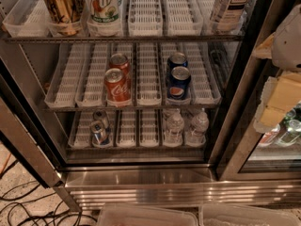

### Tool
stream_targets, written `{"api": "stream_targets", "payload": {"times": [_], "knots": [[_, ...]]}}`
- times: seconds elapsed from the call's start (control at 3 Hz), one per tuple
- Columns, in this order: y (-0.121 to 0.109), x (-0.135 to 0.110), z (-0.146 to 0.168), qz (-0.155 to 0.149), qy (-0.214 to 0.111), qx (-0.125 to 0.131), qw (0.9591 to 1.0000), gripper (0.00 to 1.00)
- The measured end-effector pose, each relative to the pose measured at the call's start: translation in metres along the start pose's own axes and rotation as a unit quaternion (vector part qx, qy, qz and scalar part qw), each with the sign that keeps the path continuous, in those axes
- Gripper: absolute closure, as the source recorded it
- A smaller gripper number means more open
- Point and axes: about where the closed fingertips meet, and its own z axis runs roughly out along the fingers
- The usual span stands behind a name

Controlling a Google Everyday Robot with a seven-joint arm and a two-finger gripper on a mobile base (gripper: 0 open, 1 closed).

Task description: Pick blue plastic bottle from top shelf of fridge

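The camera view looks down and into the open fridge [141,178], a stainless-steel drinks cooler with racks of white slotted lanes. On the top shelf [141,39], the blue plastic bottle [230,6] stands upright at the front of the far-right lane. It is a tea bottle with a white-and-dark label, and its upper part is cut off by the frame edge. At the left end of the same shelf stand a gold can [59,6] and, just beside it, a green-and-white 7UP can [104,6]. Bare lanes lie between these and the tea.

One rack down, two red Coca-Cola cans [117,86] sit one behind the other in a left lane. Two blue Pepsi cans [178,81] sit likewise in a lane to their right. On the lowest rack are two small silver-blue cans [99,131] at the left and two small water bottles [175,126] side by side at the right.

The hand [278,102] shows at the right edge as white and cream blocks. It is outside the fridge, past the dark door frame and in front of the neighbouring glass-fronted unit [263,159]. It sits lower than the top shelf and well apart from the bottle, holding nothing. I cannot tell whether it is wide or narrow.

Black cables [19,206] trail on the floor at the lower left. Two clear plastic bins [146,215] lie along the bottom edge.
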Motion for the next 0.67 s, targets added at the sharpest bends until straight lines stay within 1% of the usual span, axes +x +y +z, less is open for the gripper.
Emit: {"api": "stream_targets", "payload": {"times": [0.33,0.67], "knots": [[0.000,0.000,0.000,0.000,0.000,0.000,1.0000,0.00],[0.008,-0.010,0.029,0.000,-0.016,-0.013,0.9998,0.00]]}}
